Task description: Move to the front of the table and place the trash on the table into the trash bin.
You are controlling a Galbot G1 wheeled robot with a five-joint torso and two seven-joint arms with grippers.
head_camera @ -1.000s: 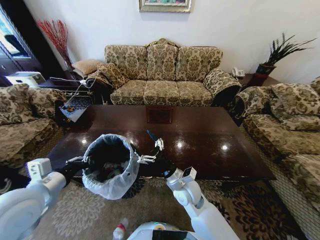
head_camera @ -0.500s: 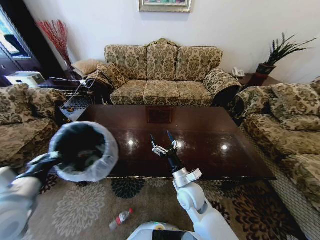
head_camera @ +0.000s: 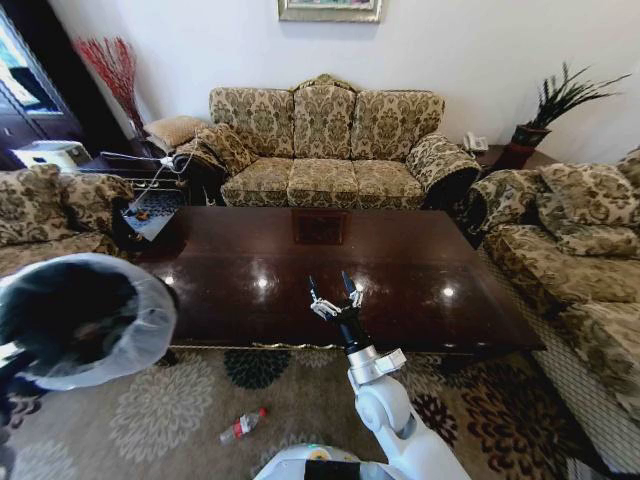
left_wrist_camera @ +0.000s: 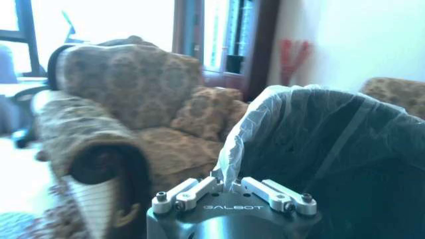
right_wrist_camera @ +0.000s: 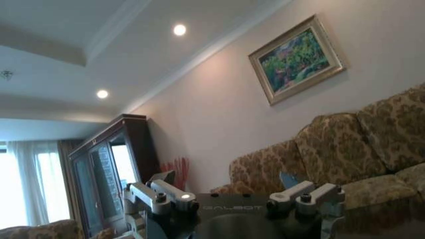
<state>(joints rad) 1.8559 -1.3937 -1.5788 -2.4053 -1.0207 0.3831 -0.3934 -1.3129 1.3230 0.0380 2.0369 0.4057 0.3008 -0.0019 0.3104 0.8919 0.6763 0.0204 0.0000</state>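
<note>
Well, here's the table [head_camera: 400, 275], long, dark and glossy, its top bare and shining with reflected lights. Beyond its far edge stands a patterned sofa [head_camera: 325, 150], with more patterned seating off both ends. Off the table's near-left corner, the trash bin [head_camera: 85, 320] is up in the air, mouth tipped toward the camera, the whitish bag folded over its rim and the inside dark. The left gripper [left_wrist_camera: 232, 191] has hold of it: from the left wrist camera its fingers are pinched tight on the bag's edge at the bin's rim. Over the table's near edge, about the middle, the right gripper [head_camera: 334, 292] points up with its fingers spread wide and nothing between them. On the carpet in front of the table, nearer the bin's side, lies a small clear bottle [head_camera: 242, 425] with a red label, on its side.
</note>
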